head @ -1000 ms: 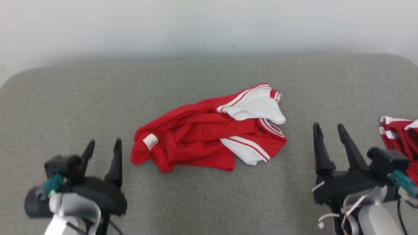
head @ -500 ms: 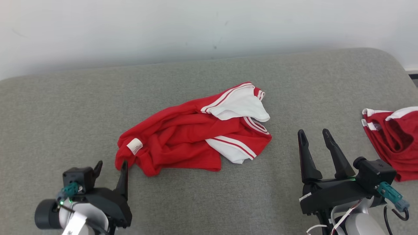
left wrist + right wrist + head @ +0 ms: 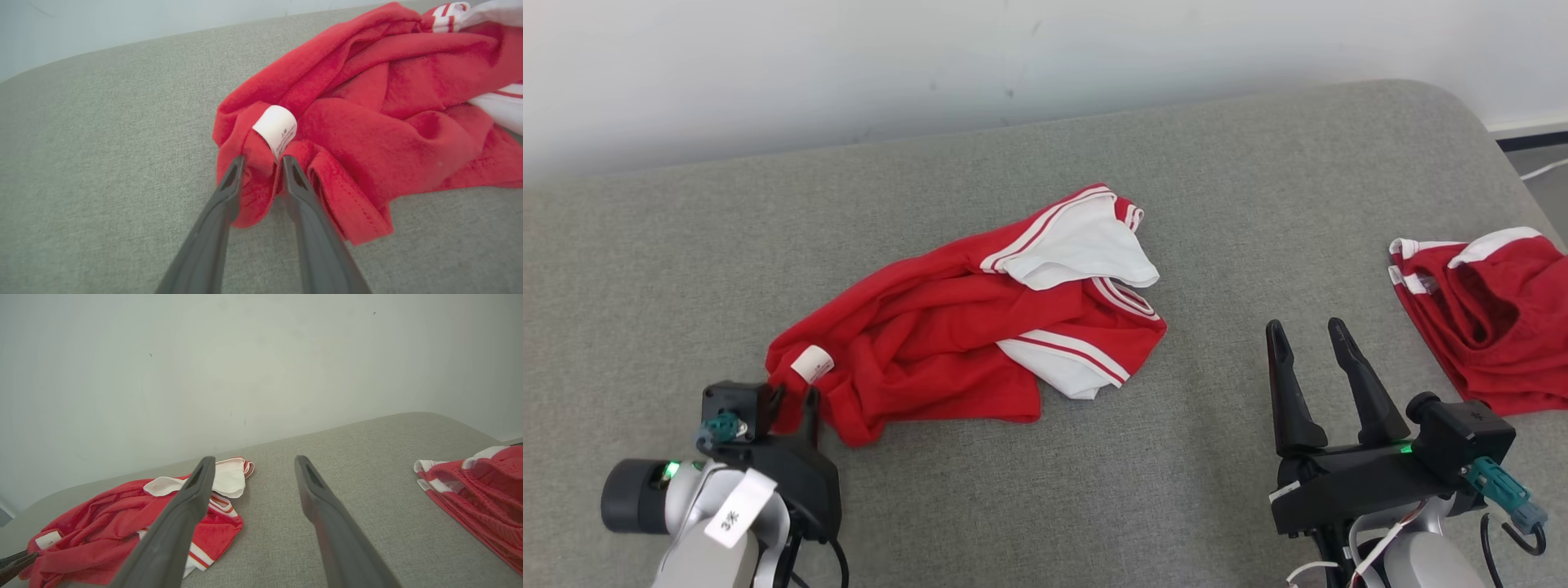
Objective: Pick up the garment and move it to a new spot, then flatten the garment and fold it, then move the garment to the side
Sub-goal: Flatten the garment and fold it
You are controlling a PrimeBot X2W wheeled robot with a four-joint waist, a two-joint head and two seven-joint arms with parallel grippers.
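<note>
Head view: two red garments lie on the grey cushion (image 3: 1094, 490). The garment (image 3: 931, 343), crumpled, red with white striped trim, sits at the centre. A second garment (image 3: 1486, 327) sits well apart at 3 o'clock. One white tag (image 3: 813, 364) shows at the garment's 8 o'clock end, its print too small to read. My left gripper (image 3: 792, 394) is at 8 o'clock, its tips against that same end just below the tag. A white sticker (image 3: 737, 506) on my left forearm bears dark marks - a "3" and a character I cannot make out. My right gripper (image 3: 1304, 327) is at 4 o'clock above bare cushion between the two garments, its fingers spread and empty.

Left wrist view: my left gripper (image 3: 262, 160) has its two fingers drawn close, a red fold of the garment (image 3: 388, 122) standing between them and touching both. Whether they are pinching it tight I cannot tell. The tag (image 3: 277, 128) curls just past the tips at 12 o'clock, with a few lines of tiny print, unreadable. Bare cushion (image 3: 102, 143) spreads to 9 o'clock.

Right wrist view: my right gripper (image 3: 254, 458) points at the pale wall (image 3: 245, 355) - fingers wide apart, nothing between them. The garment (image 3: 102, 522) lies at 8 o'clock with its tag (image 3: 48, 540) at the left end. The second garment (image 3: 478, 486) is at 3 o'clock.
</note>
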